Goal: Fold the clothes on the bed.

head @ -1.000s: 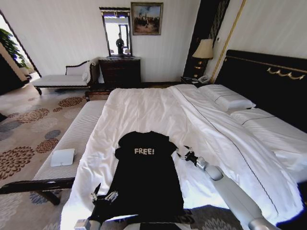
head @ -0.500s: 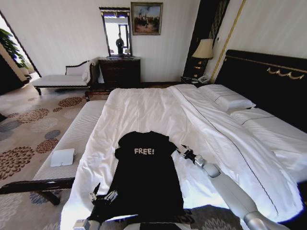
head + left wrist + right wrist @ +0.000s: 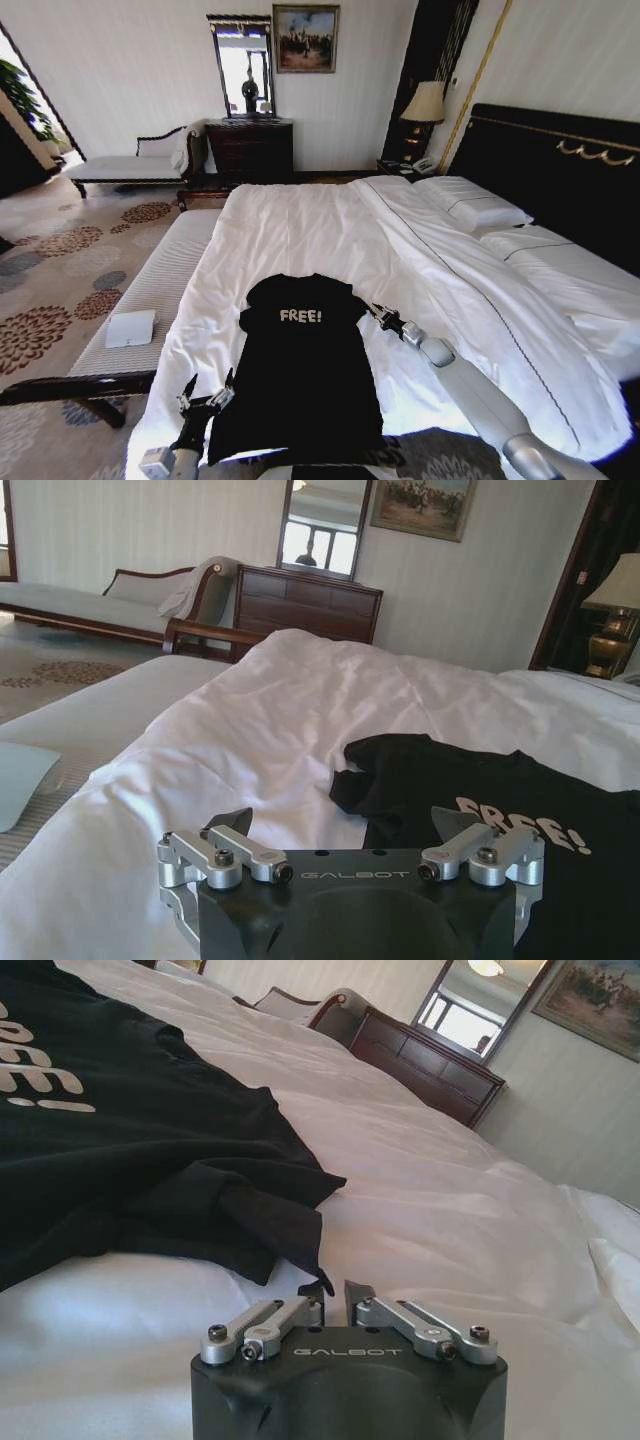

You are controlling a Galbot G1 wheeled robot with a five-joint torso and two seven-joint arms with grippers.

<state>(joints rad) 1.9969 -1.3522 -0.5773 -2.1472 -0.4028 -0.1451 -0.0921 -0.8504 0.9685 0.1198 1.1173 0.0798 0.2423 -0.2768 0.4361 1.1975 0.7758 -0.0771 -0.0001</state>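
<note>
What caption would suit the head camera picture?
Two claws, left and right, flank a black FREE! T-shirt on the white bed.

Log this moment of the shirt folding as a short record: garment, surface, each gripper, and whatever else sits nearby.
garment: black T-shirt, spread flat, white "FREE!" lettering facing up
surface: bed with white bedding
left gripper: open, beside the shirt's lower left edge, holding nothing
right gripper: fingers nearly closed, at the shirt's right sleeve, nothing visibly gripped
nearby: bench along the bed's left side; pillows by the headboard
</note>
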